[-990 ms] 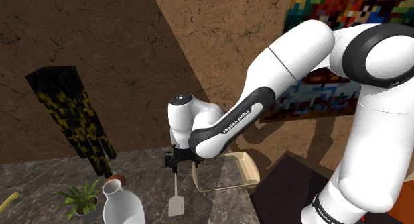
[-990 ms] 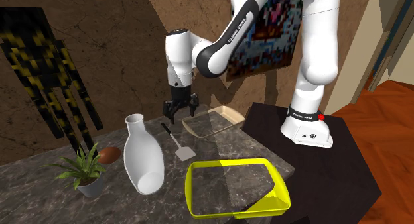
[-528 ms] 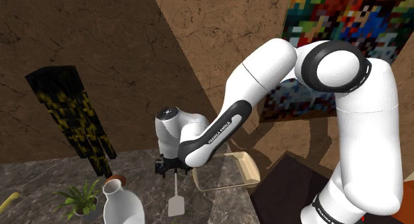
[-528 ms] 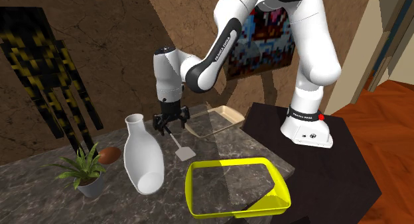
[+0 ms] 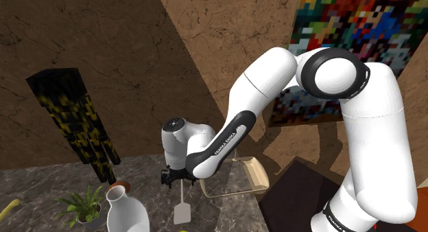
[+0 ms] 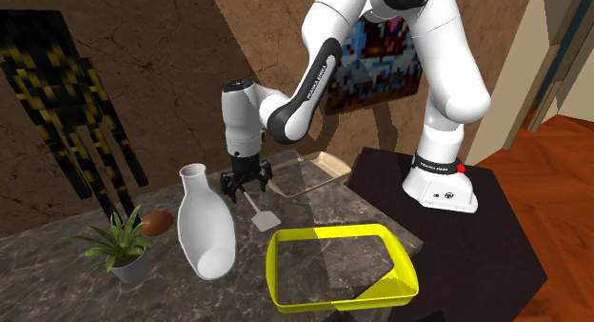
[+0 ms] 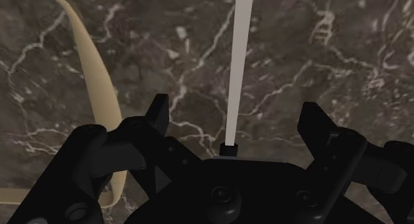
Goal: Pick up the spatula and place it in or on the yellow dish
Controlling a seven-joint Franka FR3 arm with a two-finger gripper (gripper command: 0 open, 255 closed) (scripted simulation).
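- Spatula (image 5: 181, 213) lies flat on the marble counter (image 5: 140, 170), lower centre of the shoulder view.
- It looks light, stiff and thin; best pinched across its narrow handle (image 7: 237, 70).
- Gripper (image 7: 233, 111) is wide open and empty, straddling the handle's end.

Your shoulder camera sits beside the stand (image 5: 298, 189), looking down across the marble counter (image 5: 140, 174). Your second camera stands farther back, sharing that counter. Wrist camera looks straight down, close.

The fingers (image 5: 178, 178) are low over the tabletop (image 5: 144, 172), above the spatula (image 5: 182, 211) handle; a beige tray (image 5: 255, 174) lies beside them.
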